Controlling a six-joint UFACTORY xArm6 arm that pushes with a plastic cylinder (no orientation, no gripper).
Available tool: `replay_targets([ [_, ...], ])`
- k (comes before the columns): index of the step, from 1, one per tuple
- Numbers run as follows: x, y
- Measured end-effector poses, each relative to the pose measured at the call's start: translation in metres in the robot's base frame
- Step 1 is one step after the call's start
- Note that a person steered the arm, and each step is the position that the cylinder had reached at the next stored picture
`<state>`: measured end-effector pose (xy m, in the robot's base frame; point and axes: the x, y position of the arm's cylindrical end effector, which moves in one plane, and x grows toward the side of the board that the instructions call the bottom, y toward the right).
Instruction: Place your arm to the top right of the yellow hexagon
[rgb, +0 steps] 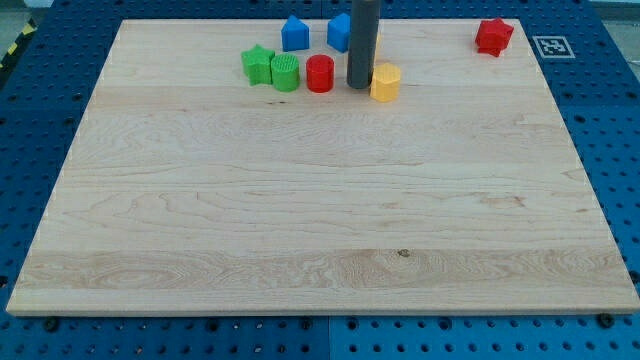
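Where your rod comes down near the surface's (320, 230) top edge, my tip (358, 86) rests just left of the yellow hexagon (385, 82), nearly touching; there is no gripper, so nothing is held. Left of the hexagon sit a red cylinder (319, 74), two green blocks (272, 68); blue blocks (295, 34) above-left; a red star (493, 36) far right. Open board lies below the hexagon.

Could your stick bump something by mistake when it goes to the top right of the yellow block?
Yes, maybe.
1. My tip sits right beside the yellow hexagon, on its left. Cutting straight across would shove it away.
2. A blue block is just behind the rod, so swinging round the top could knock it.
3. The red cylinder stands close on my tip's other side, so backing off left could nudge it.
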<state>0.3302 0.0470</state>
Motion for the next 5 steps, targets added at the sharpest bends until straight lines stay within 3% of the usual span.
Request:
replay_targets([
  [2,-0.038,0.0],
  [5,-0.032,0.051],
])
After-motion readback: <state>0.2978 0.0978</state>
